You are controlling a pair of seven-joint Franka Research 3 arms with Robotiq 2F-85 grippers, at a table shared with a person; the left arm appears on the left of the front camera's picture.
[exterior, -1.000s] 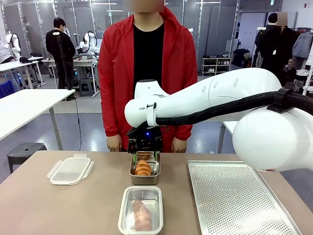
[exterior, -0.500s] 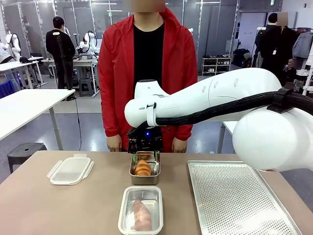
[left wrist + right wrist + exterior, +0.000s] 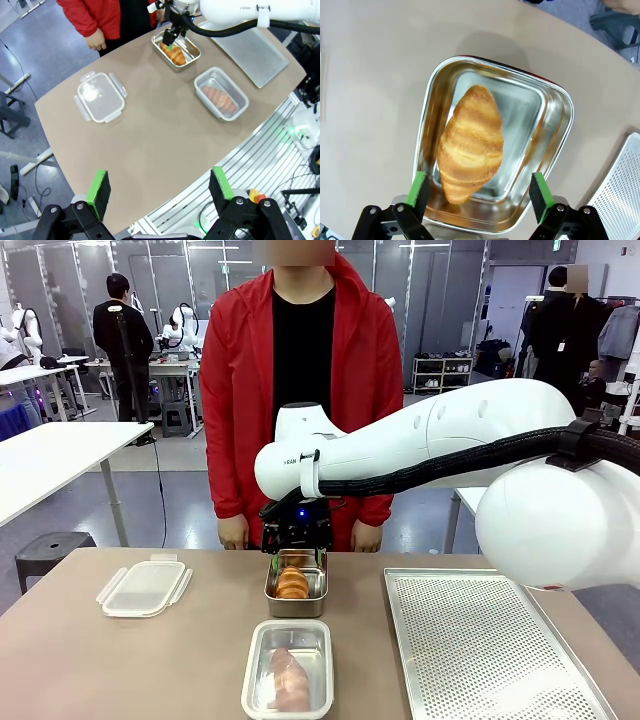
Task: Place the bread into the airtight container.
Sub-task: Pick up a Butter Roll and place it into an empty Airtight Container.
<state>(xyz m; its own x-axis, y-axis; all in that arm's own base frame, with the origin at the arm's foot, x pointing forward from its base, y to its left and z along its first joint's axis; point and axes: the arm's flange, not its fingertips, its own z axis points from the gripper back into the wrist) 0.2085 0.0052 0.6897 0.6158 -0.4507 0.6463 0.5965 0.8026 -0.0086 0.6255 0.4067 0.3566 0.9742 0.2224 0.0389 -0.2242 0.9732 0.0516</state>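
Golden croissant (image 3: pixel 470 142) lies in steel pan (image 3: pixel 551 150) near table's far edge. Right gripper (image 3: pixel 479 190) hangs right over it, jaws wide, nothing held. Go straight up, move away. Clear box (image 3: pixel 255 680) sits at near edge.

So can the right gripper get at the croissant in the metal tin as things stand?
Probably yes: the right gripper hangs open straight over the croissant in the metal tin, with nothing between them.
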